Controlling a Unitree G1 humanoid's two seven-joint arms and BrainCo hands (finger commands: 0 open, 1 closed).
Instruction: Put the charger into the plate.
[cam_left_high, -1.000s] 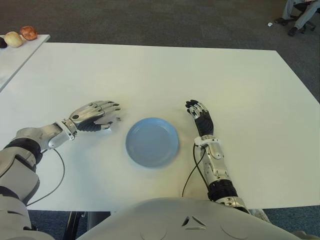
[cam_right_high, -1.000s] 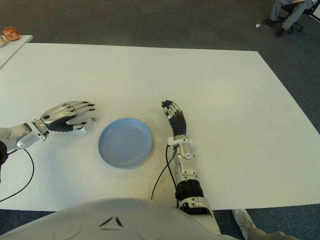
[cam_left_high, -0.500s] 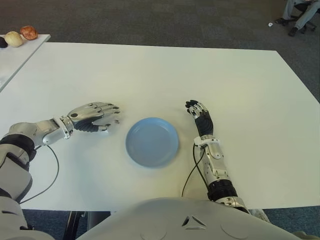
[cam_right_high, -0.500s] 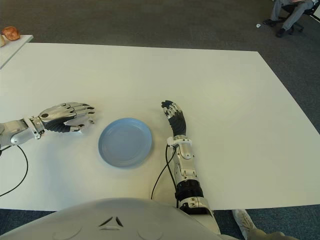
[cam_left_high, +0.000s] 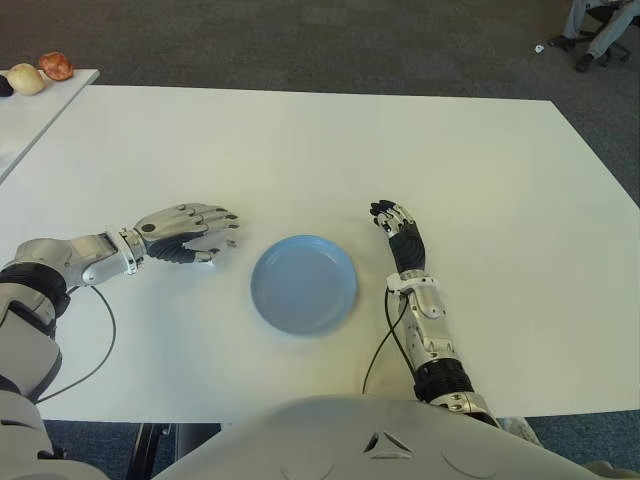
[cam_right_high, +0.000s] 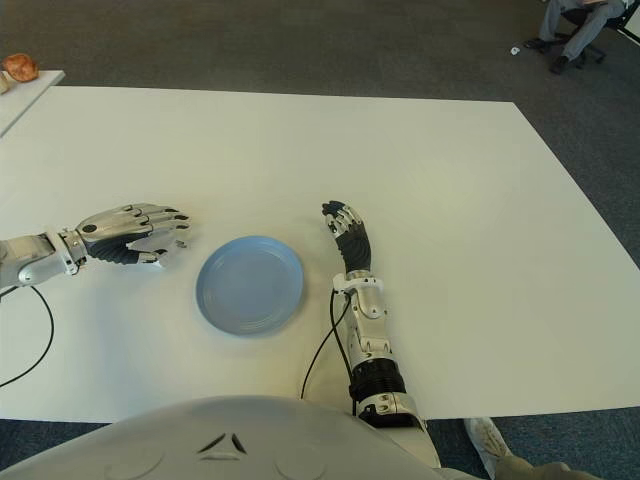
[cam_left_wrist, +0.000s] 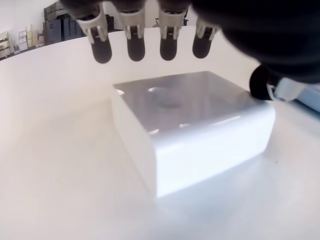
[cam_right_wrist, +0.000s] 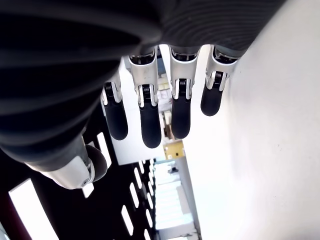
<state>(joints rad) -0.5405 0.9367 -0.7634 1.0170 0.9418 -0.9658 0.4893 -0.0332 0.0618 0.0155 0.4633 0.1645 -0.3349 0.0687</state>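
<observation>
The charger (cam_left_wrist: 200, 135), a small white block, lies flat on the white table (cam_left_high: 300, 150). My left hand (cam_left_high: 213, 236) is held just over it, left of the plate. In the left wrist view its fingers (cam_left_wrist: 135, 47) stretch above the block and the thumb tip (cam_left_wrist: 262, 85) sits by one corner, with no grip closed on it. From the eye views the hand hides nearly all of the charger. The light blue plate (cam_left_high: 303, 285) has nothing on it, at the table's front centre. My right hand (cam_left_high: 398, 228) shows just right of the plate, fingers extended and holding nothing.
A second white table (cam_left_high: 30, 110) at the far left carries round fruit-like items (cam_left_high: 40, 72). A seated person's legs (cam_left_high: 600, 25) show at the far right on the carpet. Black cables (cam_left_high: 100, 340) trail from both wrists toward the near table edge.
My left forearm has swung outward to the left and the hand has stayed at about the same height over the charger. The right hand and plate have not moved.
</observation>
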